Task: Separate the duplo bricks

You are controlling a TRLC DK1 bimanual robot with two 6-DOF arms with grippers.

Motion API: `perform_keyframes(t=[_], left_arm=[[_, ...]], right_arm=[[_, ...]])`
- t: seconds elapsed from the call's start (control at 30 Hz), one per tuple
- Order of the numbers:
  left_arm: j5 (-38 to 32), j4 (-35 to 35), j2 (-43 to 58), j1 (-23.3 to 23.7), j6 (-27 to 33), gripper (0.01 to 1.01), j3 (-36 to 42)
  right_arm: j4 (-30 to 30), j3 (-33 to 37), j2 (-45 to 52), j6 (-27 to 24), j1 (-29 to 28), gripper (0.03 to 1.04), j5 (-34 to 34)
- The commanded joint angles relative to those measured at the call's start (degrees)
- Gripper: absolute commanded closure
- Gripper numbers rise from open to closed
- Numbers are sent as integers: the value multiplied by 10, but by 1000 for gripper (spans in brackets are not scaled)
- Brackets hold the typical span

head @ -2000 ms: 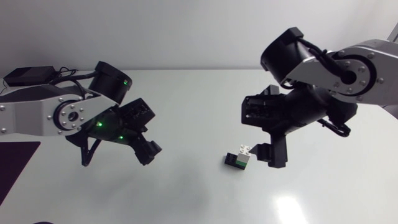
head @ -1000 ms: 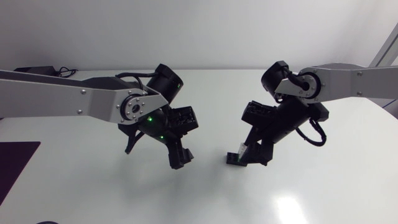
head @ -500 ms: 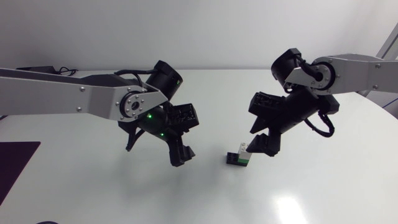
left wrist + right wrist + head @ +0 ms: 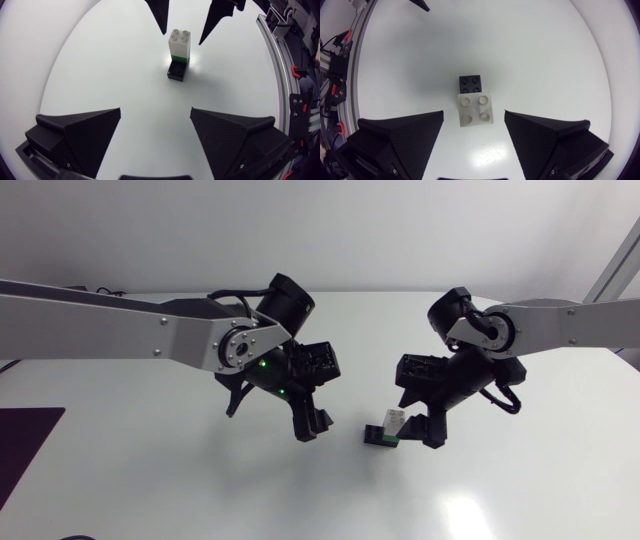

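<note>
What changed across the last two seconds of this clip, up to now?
The left gripper swept in from its own side toward the middle and stopped short of the brick stack, open. The right gripper dipped to the stack, lifted, then came down beside it again, open, with nothing grasped. The stack stayed in place, still joined.

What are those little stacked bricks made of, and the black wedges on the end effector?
The white brick, the green layer and the black brick look like moulded plastic: smooth faces, crisp edges, a slight sheen, and round studs on the white and black ones. The fingers of the left end effector look like matte black plastic, possibly printed: dull, faintly grainy, without shine.
</note>
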Motion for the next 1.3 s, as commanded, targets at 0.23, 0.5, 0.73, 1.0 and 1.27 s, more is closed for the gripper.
perform_keyframes(t=[0.23,0.5,0.73,1.0,1.27], left_arm=[[7,5,22,0,24,57,13],[7,10,29,-3,27,57,14],[16,10,30,-9,26,57,16],[119,-3,-8,-7,11,56,20],[195,-37,-36,-12,-6,56,29]], right_arm=[[19,-6,36,-20,10,370,0],[-3,3,34,-22,21,823,-13],[-47,14,0,-25,20,943,-60],[-58,18,-54,1,23,943,-122],[-56,21,-87,40,48,943,-159]])
